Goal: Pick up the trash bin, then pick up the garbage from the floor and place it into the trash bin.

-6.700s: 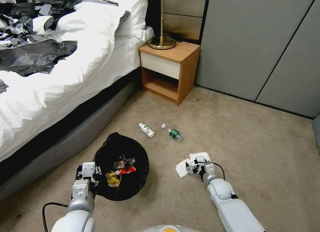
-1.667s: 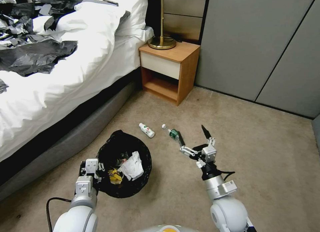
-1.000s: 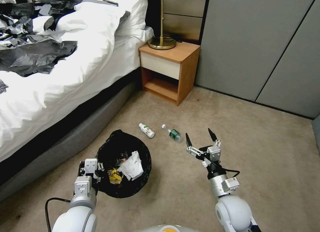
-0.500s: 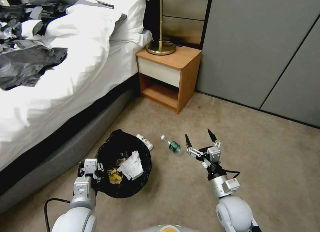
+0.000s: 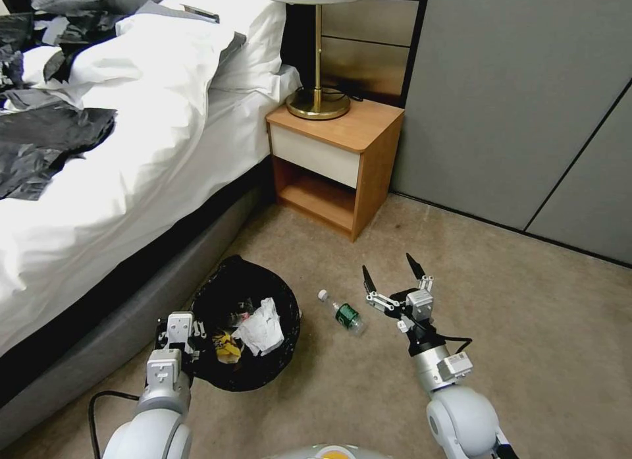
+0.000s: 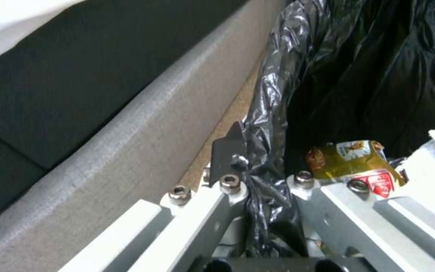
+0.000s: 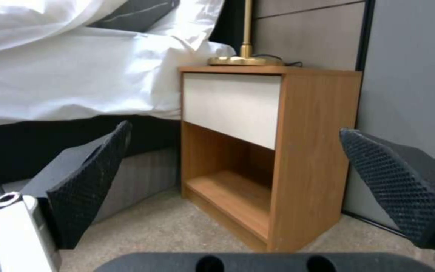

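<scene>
The trash bin (image 5: 245, 373), lined with a crinkly black bag (image 6: 368, 75), hangs at lower left beside the bed base. My left gripper (image 5: 175, 332) is shut on its near rim, the bag pinched between the fingers (image 6: 227, 151). Garbage inside the bin includes crumpled white paper (image 5: 260, 327) and a yellow wrapper (image 5: 226, 349), the wrapper (image 6: 348, 158) close to the wrist camera. A clear bottle with a green label (image 5: 342, 312) lies on the carpet just left of my right gripper (image 5: 387, 267). That gripper hovers open and empty above the floor, its black fingers (image 7: 91, 181) spread wide.
A wooden nightstand (image 5: 342, 162) with a brass lamp (image 5: 318, 103) stands ahead against the grey wall panels. The bed (image 5: 118, 149) with its grey base (image 6: 127, 124) runs along the left. Open carpet (image 5: 526, 327) lies to the right.
The white paper went from the floor into the bin and my right gripper rose. The camera has since moved toward the nightstand; the green-label bottle now lies nearer the right gripper.
</scene>
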